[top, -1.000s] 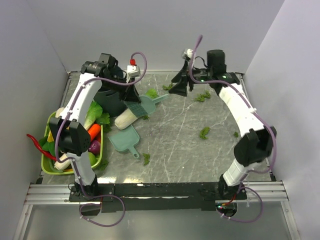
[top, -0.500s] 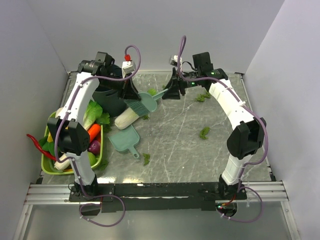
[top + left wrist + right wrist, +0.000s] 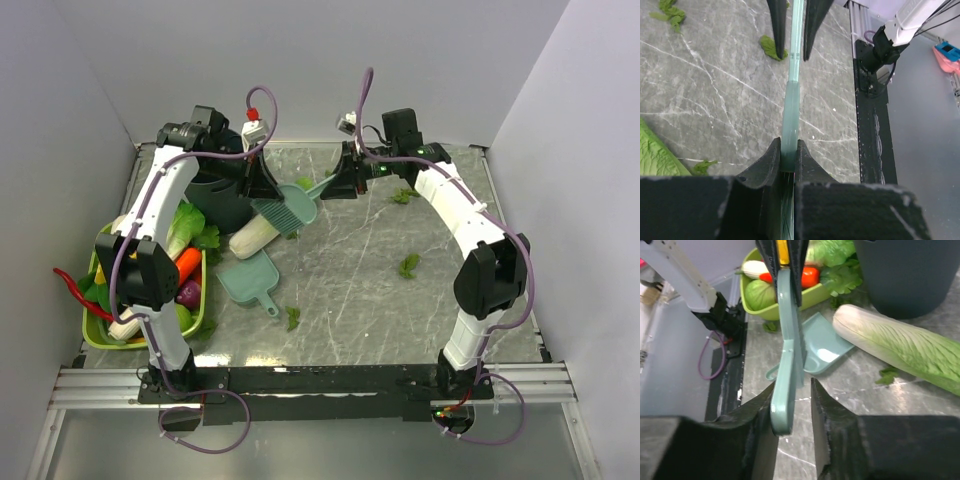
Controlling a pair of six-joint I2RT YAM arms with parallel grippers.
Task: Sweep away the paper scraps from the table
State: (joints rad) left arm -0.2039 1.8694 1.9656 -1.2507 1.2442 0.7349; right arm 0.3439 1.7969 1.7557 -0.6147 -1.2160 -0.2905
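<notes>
My left gripper [image 3: 262, 186] [image 3: 788, 150] is shut on the teal hand brush [image 3: 291, 208], which it holds above the table [image 3: 360, 300] at the back. The brush handle [image 3: 792, 90] [image 3: 787, 340] reaches over to my right gripper [image 3: 336, 185] [image 3: 792, 387]. Its jaws straddle the handle's end: the left finger touches it and a gap remains at the right finger. Dark-green paper scraps lie on the marble: one right of centre [image 3: 408, 265], one near the front [image 3: 292, 318], some at the back right [image 3: 403, 195], one below the handle [image 3: 771, 47].
A teal dustpan [image 3: 248, 278] [image 3: 822, 347] lies left of centre. Behind it are a long pale cabbage [image 3: 254, 236] [image 3: 900, 347] and a dark bucket [image 3: 215, 200]. A lime-green tray [image 3: 100, 335] of vegetables sits at the left edge. Walls enclose three sides.
My right gripper has swung left from the back-right scraps to the brush handle, and its jaws have narrowed around it. The left gripper has kept its grip and turned the brush a little.
</notes>
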